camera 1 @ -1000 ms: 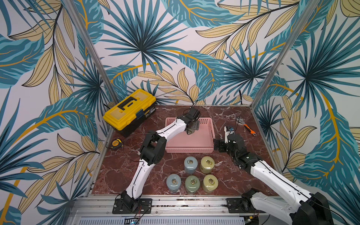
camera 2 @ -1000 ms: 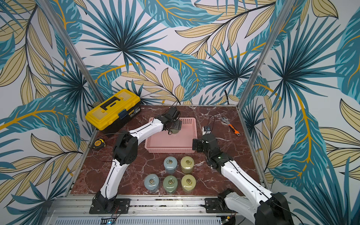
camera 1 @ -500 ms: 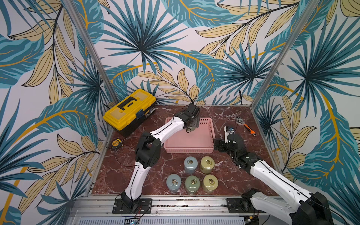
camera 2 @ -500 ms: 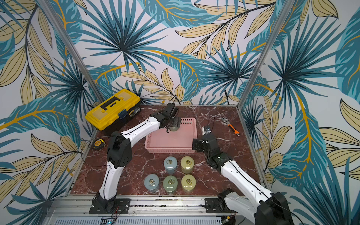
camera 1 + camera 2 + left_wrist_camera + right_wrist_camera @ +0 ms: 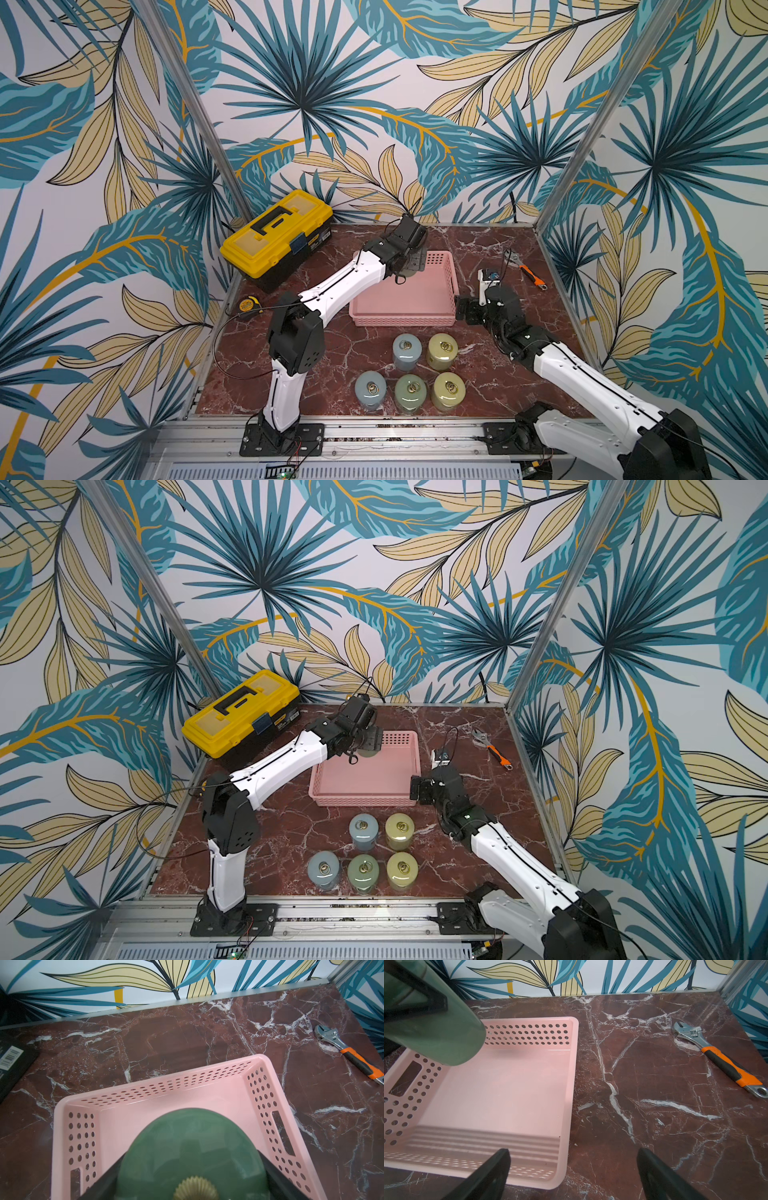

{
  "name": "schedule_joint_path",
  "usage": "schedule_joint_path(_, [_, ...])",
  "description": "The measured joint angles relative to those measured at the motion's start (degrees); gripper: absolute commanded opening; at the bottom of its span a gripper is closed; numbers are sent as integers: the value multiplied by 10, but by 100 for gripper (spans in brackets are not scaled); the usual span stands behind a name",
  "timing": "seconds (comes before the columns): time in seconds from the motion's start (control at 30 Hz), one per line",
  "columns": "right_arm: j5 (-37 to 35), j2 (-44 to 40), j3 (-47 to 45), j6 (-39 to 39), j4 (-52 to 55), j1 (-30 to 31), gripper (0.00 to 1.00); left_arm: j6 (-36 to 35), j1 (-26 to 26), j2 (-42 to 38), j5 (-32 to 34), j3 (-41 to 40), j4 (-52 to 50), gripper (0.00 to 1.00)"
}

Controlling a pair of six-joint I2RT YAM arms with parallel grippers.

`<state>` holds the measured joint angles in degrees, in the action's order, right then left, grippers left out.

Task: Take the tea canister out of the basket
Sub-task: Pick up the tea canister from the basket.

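left gripper (image 5: 190, 1169) clamps the canister (image 5: 436, 1034) by its sides, lifted off the floor over the basket's (image 5: 403, 321) far side, near the middle. its axis looks roughly upright. the left arm is nearer; right gripper (image 5: 572, 1159) gapes empty beside the basket's right wall.

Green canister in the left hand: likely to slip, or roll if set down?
The green canister looks glossy, so it may slip in the left hand. It hangs roughly upright over the basket; released so, it would probably land on its flat base, not roll.
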<state>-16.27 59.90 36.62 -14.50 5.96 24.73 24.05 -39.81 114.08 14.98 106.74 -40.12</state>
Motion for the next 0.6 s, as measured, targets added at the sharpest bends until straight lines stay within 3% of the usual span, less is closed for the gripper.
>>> schedule_joint_path(0.6, [0,-14,-4,0,-1,0,99,31,-28,-172,19,-180,-4,54])
